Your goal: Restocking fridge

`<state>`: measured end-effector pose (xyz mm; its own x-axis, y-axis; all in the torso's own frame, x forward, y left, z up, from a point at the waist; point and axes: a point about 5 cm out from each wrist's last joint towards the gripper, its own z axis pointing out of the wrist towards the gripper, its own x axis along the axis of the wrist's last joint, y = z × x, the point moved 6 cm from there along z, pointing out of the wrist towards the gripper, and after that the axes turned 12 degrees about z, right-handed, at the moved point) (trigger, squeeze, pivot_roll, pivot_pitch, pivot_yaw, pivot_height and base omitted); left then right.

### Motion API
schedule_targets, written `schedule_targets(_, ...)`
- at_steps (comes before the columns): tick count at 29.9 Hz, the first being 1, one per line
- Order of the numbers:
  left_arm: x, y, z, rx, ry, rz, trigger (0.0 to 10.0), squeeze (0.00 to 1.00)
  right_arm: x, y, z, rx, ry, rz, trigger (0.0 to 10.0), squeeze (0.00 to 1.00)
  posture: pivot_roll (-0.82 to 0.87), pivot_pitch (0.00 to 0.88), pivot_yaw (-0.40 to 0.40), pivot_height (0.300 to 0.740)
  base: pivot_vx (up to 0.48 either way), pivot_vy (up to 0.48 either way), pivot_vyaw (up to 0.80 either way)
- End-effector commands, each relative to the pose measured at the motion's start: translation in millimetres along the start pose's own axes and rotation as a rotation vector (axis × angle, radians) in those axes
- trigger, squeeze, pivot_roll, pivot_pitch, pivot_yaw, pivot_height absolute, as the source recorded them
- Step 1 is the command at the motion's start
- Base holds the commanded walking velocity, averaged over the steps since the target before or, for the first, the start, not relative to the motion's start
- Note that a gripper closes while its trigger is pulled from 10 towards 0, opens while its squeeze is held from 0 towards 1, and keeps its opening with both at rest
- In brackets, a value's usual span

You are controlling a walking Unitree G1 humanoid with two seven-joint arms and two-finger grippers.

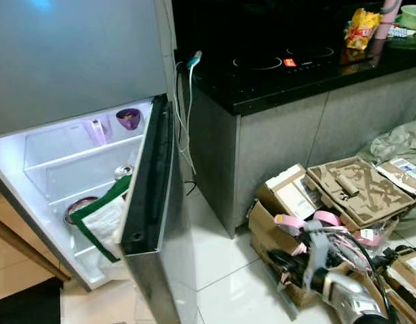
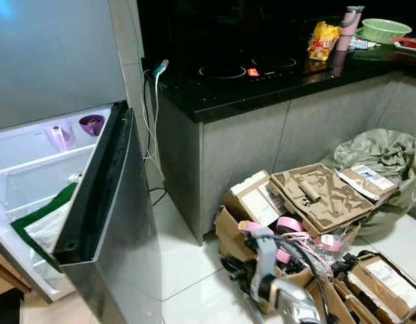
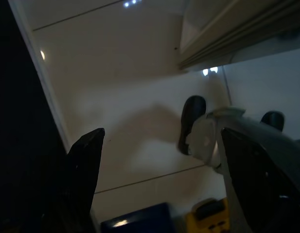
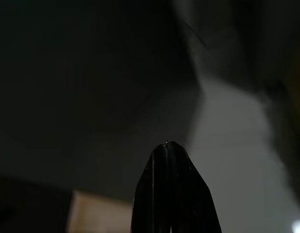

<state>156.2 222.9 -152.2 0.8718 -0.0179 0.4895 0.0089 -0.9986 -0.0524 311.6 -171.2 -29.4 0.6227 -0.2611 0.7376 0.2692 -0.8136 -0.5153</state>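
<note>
Grey steel fridge [image 1: 73,61] to the left and ahead, lower door [image 1: 150,196] swung wide toward the robot, lit white inside shelves [image 1: 66,162] exposed. On those shelves: a purple cup [image 1: 129,119], a pale pink cup [image 1: 96,131], a can top [image 1: 123,171], a green-edged plastic bag [image 1: 103,216]. Nothing carried for restocking, by the look of it. Left gripper [image 3: 159,170] hanging low over pale floor tiles [image 3: 130,111], fingers spread apart, empty; nearer to the open door, judging by sides. Right gripper [image 4: 171,194] in deep shade, fingers pressed together on nothing. Further right, black induction counter [image 1: 288,67]; below it, cardboard boxes [image 1: 349,189] piled on the floor.
</note>
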Motion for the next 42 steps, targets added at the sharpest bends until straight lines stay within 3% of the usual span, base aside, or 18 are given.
schedule_targets(1,-9,2.8,-0.9,0.001,-0.027,-0.009,10.0,0.00,-20,9.9,-4.4,-0.068,-0.049,0.032,10.0,0.00,-0.08,0.020,0.017,0.740,0.000,0.000,0.76)
schedule_targets(6,-10,3.6,-0.9,0.001,-0.029,-0.012,10.0,0.00,-57,40.7,-28.5,-0.247,-0.121,0.089,10.0,0.00,-0.08,0.013,0.017,0.740,0.000,0.000,0.76)
schedule_targets(7,-10,3.6,-0.9,0.001,-0.029,-0.012,10.0,0.00,-57,40.7,-28.5,-0.247,-0.121,0.089,10.0,0.00,-0.08,0.013,0.017,0.740,0.000,0.000,0.76)
schedule_targets(8,-10,5.2,-0.7,-0.001,-0.031,-0.010,10.0,0.00,-80,53.8,-43.5,-0.341,-0.166,0.110,10.0,0.00,-0.08,0.009,0.018,0.740,0.000,0.000,0.76)
schedule_targets(10,-10,5.2,-0.7,-0.001,-0.031,-0.010,10.0,0.00,-80,53.8,-43.5,-0.341,-0.166,0.110,10.0,0.00,-0.08,0.009,0.018,0.740,0.000,0.000,0.76)
schedule_targets(16,-6,8.9,0.6,-0.007,-0.025,-0.009,10.0,0.00,-112,66.6,-66.4,-0.452,-0.228,0.163,10.0,0.00,-0.09,0.000,0.016,0.740,0.000,0.000,0.76)
schedule_targets(30,-8,11.1,0.4,-0.009,-0.029,-0.004,10.0,0.00,-120,61.8,-64.4,-0.448,-0.222,0.180,10.0,0.00,-0.10,0.000,0.024,0.740,0.000,0.000,0.76)
schedule_targets(38,-13,12.5,-0.4,-0.016,-0.042,0.012,10.0,0.00,-101,47.8,-48.0,-0.327,-0.157,0.172,10.0,0.00,-0.10,0.002,0.029,0.740,0.000,0.000,0.76)
schedule_targets(42,-13,11.4,-0.5,-0.012,-0.041,0.008,10.0,0.00,-93,49.3,-46.0,-0.331,-0.138,0.155,10.0,0.00,-0.10,0.002,0.027,0.740,0.000,0.000,0.73)
